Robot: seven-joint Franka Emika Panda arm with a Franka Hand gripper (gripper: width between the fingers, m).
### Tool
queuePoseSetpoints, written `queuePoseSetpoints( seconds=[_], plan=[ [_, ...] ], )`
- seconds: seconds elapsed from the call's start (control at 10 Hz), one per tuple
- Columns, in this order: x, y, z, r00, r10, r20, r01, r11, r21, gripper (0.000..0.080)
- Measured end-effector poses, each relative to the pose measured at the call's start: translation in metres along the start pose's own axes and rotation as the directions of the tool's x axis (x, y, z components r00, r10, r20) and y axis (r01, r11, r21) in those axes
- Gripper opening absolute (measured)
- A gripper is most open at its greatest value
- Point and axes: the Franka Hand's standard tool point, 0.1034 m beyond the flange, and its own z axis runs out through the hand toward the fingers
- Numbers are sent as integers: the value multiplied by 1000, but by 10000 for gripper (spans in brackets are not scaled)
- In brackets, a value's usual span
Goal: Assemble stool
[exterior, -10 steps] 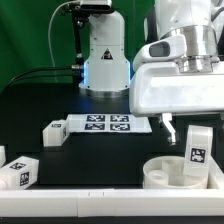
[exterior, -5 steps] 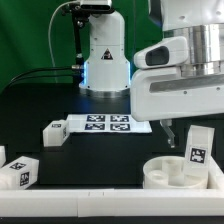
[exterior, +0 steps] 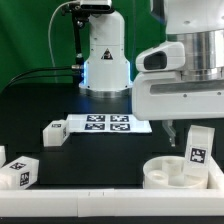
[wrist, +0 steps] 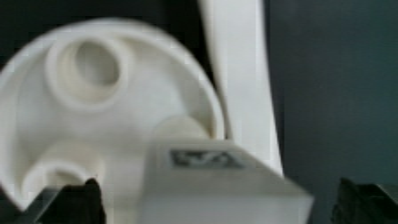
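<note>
No legible words, numbers or brands. Only black-and-white square tags: four on marker board [exterior: 107, 124], two on small leg [exterior: 54, 132] touching it, one on upright leg [exterior: 199, 147] and two on corner leg [exterior: 18, 172] nearer camera.

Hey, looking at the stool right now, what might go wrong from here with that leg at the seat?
1. The leg leans a little at the seat. The tool looks open around it, with gaps on both sides, so closing off-centre might tip it over.
2. The seat lies right by the rail. A sideways push may shove it against that rail rather than settle the leg in place.
</note>
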Motion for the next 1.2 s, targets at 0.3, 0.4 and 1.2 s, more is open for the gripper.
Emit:
queuePoseSetpoints(
  seconds=[0.3,0.4,1.2],
  plan=[
    [1,3,0,999,-32,0,32,999,0,547],
    [1,3,0,1000,-31,0,31,1000,0,411],
    [-2,-4,4,550,834,48,-835,550,14,335]
  ],
)
